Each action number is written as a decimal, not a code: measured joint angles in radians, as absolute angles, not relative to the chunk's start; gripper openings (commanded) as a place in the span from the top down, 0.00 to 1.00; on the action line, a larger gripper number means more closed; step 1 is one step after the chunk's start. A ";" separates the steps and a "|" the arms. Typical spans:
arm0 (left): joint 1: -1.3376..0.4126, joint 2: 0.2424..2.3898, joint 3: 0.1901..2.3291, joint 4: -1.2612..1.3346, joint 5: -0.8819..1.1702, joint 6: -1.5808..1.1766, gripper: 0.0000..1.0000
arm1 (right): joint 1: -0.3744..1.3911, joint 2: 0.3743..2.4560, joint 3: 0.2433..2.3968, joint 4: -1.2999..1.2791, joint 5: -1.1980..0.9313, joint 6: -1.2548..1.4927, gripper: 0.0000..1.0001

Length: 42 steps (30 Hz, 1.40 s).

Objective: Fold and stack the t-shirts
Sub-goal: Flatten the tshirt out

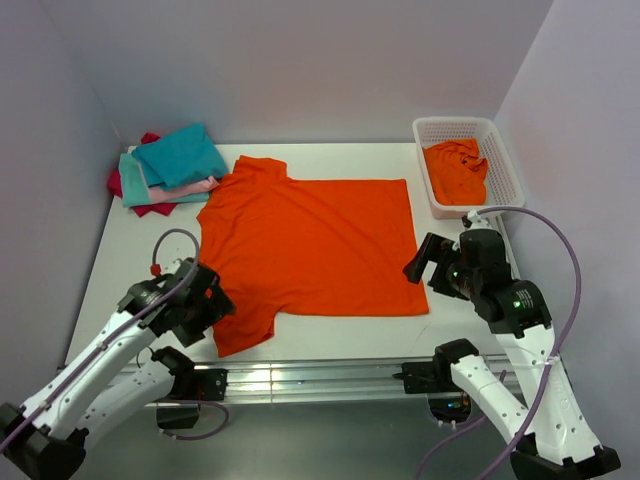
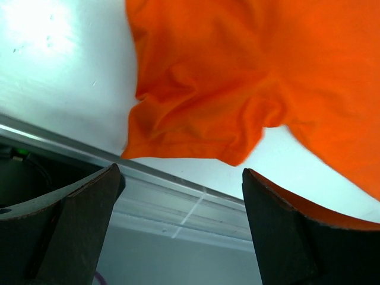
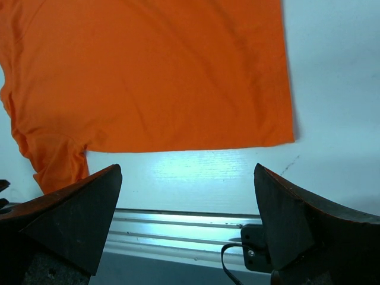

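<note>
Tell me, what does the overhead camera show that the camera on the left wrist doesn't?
Only the overhead view shows the folded stack of teal, pink and crimson shirts at the far left, the white basket holding a second orange t-shirt, and the right claw. Only the left wrist view shows the left claw from the inside, its fingers spread wide with nothing between them, and the creases in the near sleeve. Both show the spread orange t-shirt on the white table.
</note>
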<state>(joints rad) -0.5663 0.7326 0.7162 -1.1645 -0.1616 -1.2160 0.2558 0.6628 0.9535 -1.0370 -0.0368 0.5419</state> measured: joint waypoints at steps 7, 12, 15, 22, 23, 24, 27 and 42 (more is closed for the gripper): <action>-0.700 0.770 0.625 -1.172 -0.155 -1.385 0.11 | 0.256 0.644 0.962 -1.091 -0.029 0.545 0.01; -0.793 0.776 0.612 -1.175 -0.171 -1.482 0.11 | 0.257 0.641 0.982 -1.126 -0.010 0.544 0.01; -0.845 0.810 0.608 -1.179 -0.185 -1.535 0.11 | 0.257 0.638 0.982 -1.146 -0.001 0.545 0.02; -0.955 0.908 0.610 -1.213 -0.192 -1.644 0.11 | 0.257 0.627 0.982 -1.164 0.012 0.545 0.02; -0.967 0.929 0.612 -1.216 -0.192 -1.654 0.11 | 0.257 0.628 0.982 -1.164 0.012 0.546 0.02; -0.978 0.948 0.613 -1.217 -0.192 -1.665 0.11 | 0.257 0.628 0.981 -1.164 0.012 0.545 0.02; -0.996 0.978 0.617 -1.225 -0.192 -1.691 0.11 | 0.257 0.639 0.981 -1.164 0.012 0.545 0.02; -1.048 1.097 0.628 -1.224 -0.259 -1.827 0.15 | 0.257 0.715 1.006 -1.168 0.016 0.524 0.02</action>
